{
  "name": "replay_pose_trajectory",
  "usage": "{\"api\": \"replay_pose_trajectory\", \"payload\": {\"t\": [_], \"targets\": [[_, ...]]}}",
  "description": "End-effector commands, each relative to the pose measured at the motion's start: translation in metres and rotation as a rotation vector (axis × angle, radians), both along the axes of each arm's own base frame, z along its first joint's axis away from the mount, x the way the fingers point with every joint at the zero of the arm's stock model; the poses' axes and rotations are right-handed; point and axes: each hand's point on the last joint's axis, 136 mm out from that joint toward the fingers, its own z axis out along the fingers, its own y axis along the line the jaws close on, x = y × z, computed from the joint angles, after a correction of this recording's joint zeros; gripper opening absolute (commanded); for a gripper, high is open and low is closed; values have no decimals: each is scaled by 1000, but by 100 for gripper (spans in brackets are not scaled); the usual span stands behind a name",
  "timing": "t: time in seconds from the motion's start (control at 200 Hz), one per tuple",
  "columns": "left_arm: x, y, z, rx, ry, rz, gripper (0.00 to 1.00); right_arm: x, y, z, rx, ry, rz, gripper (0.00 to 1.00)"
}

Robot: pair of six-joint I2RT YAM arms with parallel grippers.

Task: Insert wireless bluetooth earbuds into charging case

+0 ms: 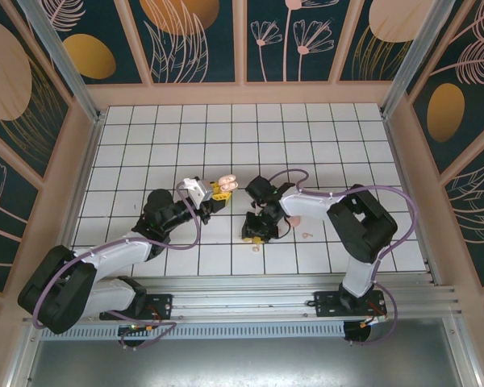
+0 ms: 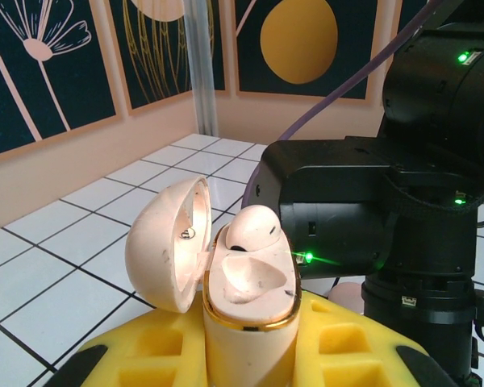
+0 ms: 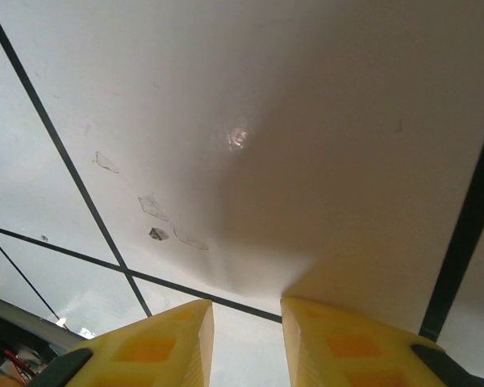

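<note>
clenching the likely light, slick charging case [image 2: 244,330] low on its flanks, the left gripper [image 1: 219,191] steadies it, earbud [image 2: 252,228] at 12 o'clock; right gripper [image 3: 247,347] released.

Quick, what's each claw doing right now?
Left claw: closed, holding the charging case.
Right claw: open a little, holding nothing.

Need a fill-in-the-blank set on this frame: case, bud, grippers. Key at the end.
The left gripper clamps the small rounded pale pink charging case, whose lid stands ____.
Inside it sits ____ tiny pale pink earbud; the neighbouring socket is empty.
The right gripper points its yellow fingers at the white tiled floor with ____ between them.
Missing words: open; one; nothing.
</note>
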Motion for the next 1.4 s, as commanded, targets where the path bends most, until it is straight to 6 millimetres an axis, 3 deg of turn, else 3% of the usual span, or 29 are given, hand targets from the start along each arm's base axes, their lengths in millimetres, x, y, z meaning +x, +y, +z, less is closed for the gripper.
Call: {"api": "replay_pose_trajectory", "payload": {"t": [0.0,0.405,0.666,0.876,1.026,1.396], "targets": [[-1,0,8,-10,-25,3,11,-20,-24,-9,-93,45,13,31],[0,1,8,-11,-24,7,11,-34,-35,2,-106,64,9,30],[-1,1,9,-14,-21,7,11,-47,-22,7,-67,78,61,30],[-1,1,10,-15,-21,9,11,-30,-34,17,-171,11,58,30],[0,2,10,-14,-23,11,11,-20,-28,22,-182,-7,75,30],[0,1,10,-8,-22,12,11,-23,-26,13,-194,30,64,33]]}}
